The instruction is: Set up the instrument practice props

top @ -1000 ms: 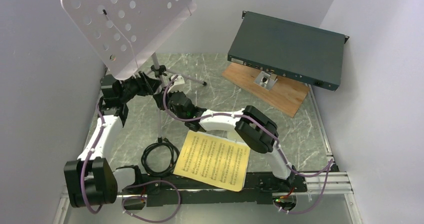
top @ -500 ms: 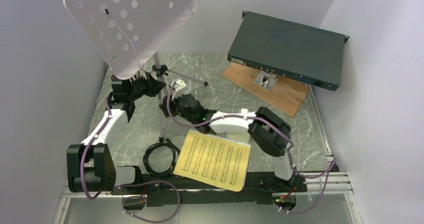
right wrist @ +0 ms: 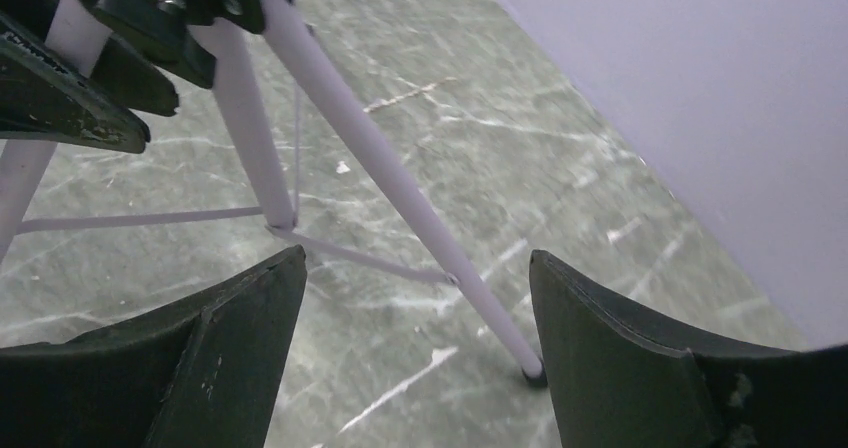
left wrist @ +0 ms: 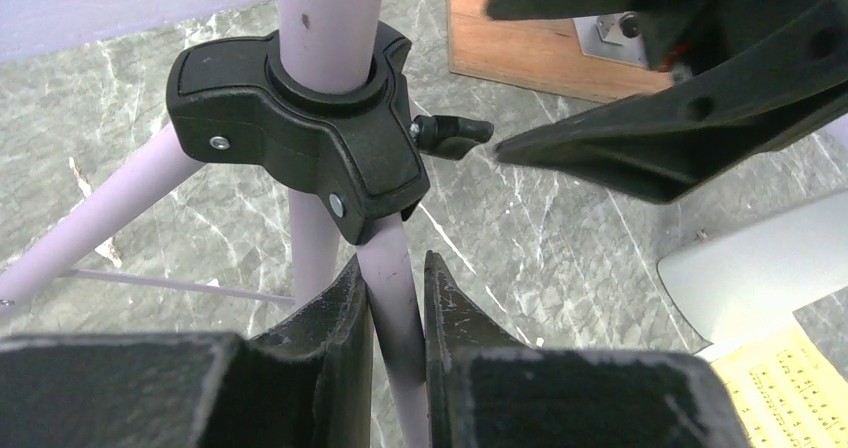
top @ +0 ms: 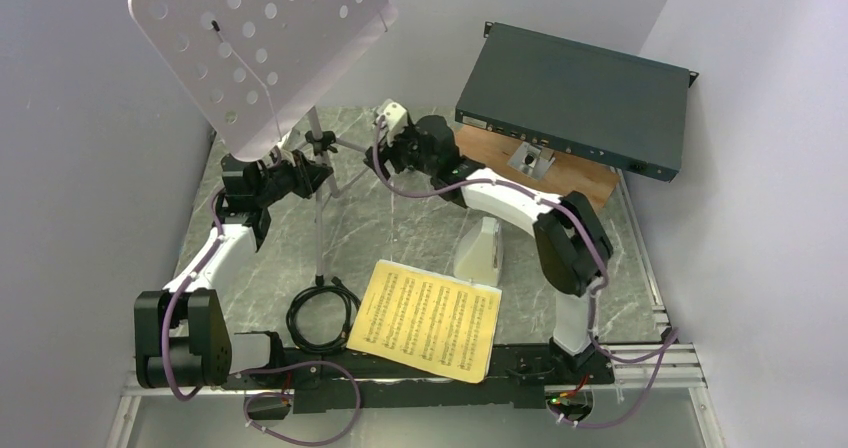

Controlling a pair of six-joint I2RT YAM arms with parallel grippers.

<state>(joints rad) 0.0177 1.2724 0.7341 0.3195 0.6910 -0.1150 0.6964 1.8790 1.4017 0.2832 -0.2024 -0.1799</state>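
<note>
Top external: music stand (top: 265,48) upright rear-left on tabletop (top: 400,233), desk top cropped; jaws unreadable here. Sheet music (top: 425,318) front, metronome (top: 480,251) just behind. Left wrist: left tool (left wrist: 397,268) clamped on tripod leg (left wrist: 395,318) under hub. Right wrist: right tool (right wrist: 417,256) wide apart, holding nothing.

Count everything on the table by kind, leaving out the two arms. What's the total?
music stand: 1
sheet-music pages: 1 stack
metronome: 1
coiled black cable: 1
dark-green metal box: 1
wooden board: 1
Total: 6
</note>
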